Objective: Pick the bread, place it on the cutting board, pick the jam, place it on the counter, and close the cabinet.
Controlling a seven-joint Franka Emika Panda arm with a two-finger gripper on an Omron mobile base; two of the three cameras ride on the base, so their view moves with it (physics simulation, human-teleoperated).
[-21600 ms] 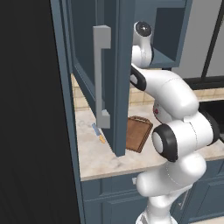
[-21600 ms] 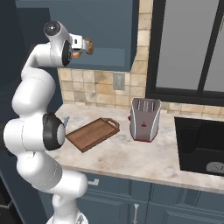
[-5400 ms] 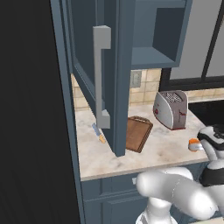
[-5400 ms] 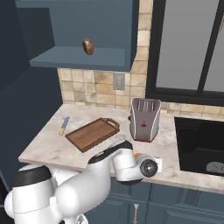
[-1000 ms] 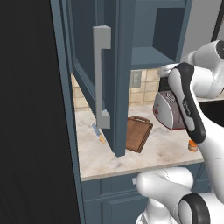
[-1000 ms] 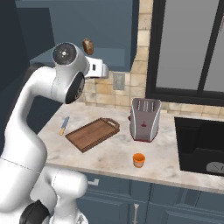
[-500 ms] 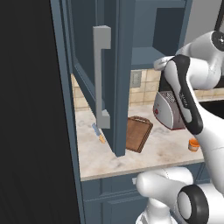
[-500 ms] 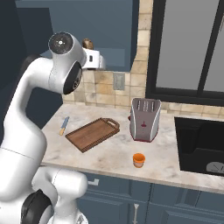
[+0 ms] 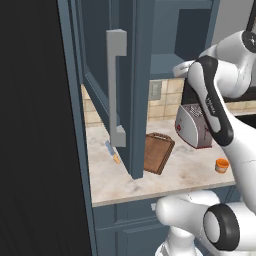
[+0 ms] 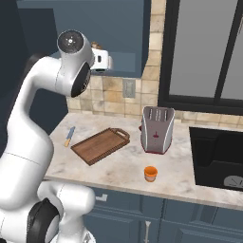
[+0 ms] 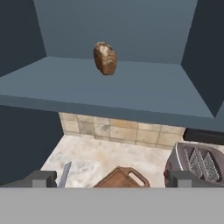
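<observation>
No readable txt, labels, brands or nos. on anything here.

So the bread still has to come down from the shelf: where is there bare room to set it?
The cutting board lies bare, with the knife on one side and the toaster on the other. The counter is free between board and jam. It is tighter right around the toaster's base.

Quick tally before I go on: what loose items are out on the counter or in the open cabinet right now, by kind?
Bread, on the cabinet shelf: 1
Jam jar, on the counter: 1
Cutting board: 1
Toaster: 1
Knife: 1
Total: 5
</observation>
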